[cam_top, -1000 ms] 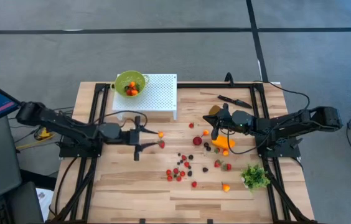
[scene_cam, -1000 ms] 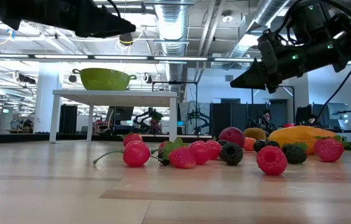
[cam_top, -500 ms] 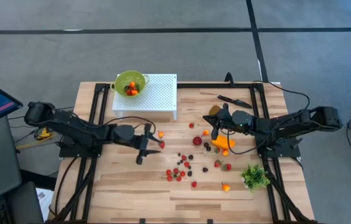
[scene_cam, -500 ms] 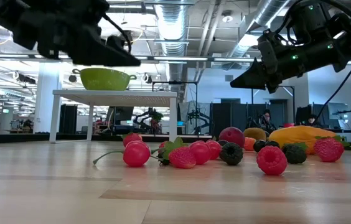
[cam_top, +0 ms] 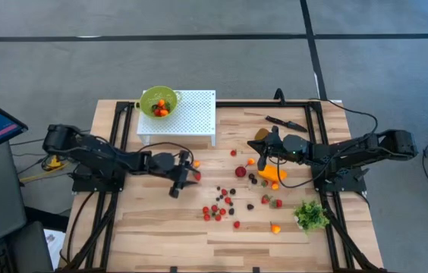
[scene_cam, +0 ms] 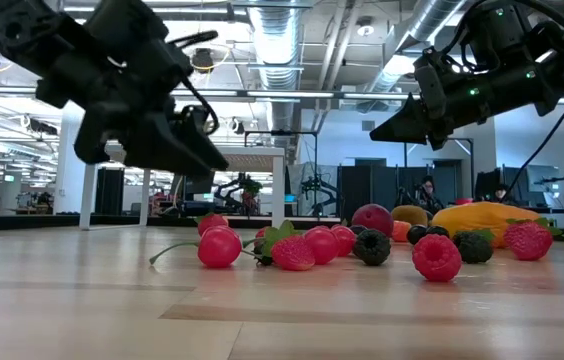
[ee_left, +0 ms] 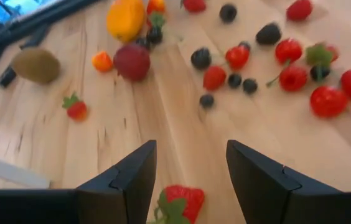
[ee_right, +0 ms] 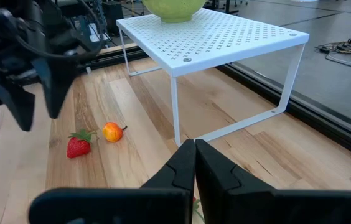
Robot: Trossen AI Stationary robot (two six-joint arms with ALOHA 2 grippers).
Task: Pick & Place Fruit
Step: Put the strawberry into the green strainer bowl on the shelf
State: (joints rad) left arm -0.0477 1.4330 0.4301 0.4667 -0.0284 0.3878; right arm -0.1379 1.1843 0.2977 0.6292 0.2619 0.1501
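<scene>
A red strawberry (ee_left: pixel 182 202) lies on the wooden table (cam_top: pixel 153 227) beside a small orange fruit (ee_right: pixel 112 132). My left gripper (ee_left: pixel 191 149) hangs open just above the strawberry, tipped downward, one finger on each side and apart from it. Farther right lie several small red and dark berries (cam_top: pixel 218 208), a dark red round fruit (cam_top: pixel 240 171), an elongated orange fruit (cam_top: pixel 273 174) and a brownish kiwi (ee_left: pixel 35 65). My right gripper (ee_right: pixel 194 155) is shut and holds nothing, hovering above the table by the orange fruit.
A green colander (cam_top: pixel 158 101) holding a few small fruits stands on a white perforated rack (cam_top: pixel 191 114) at the far left. A black knife (cam_top: pixel 284 122) lies at the far right, and a green leafy bunch (cam_top: pixel 311 215) near the right front.
My left gripper has come down toward the table and a little toward the right edge, tipping its fingers downward over the strawberry. The fruit lies where it was.
</scene>
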